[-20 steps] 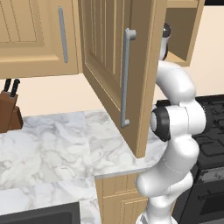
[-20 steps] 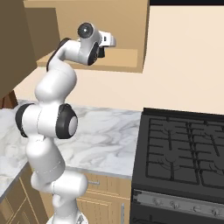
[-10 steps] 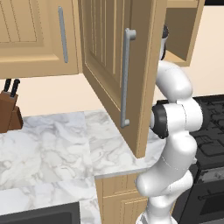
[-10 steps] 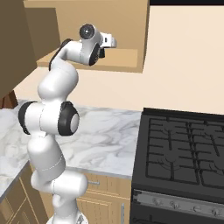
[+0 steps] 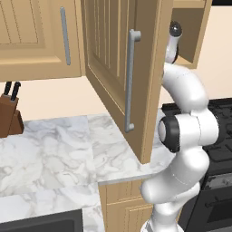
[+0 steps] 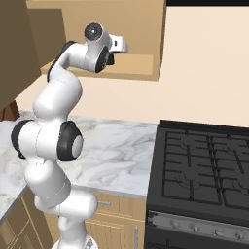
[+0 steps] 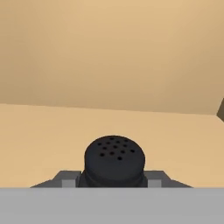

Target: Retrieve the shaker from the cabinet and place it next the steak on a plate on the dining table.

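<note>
Inside cabinet [image 7: 109, 52]: shaker [image 7: 114, 159], gripper-clamped.

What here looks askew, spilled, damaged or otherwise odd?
Nothing stands out. The small black cylindrical shaker stands upright on the tan wooden cabinet shelf, between the two-finger gripper tips, which are shut on it. The cabinet's panelled door hangs open, as the task needs.

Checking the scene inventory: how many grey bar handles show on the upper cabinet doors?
2: one bar handle on the closed door at upper left, one bar handle on the open cabinet door near the arm. Others may be hidden.
</note>
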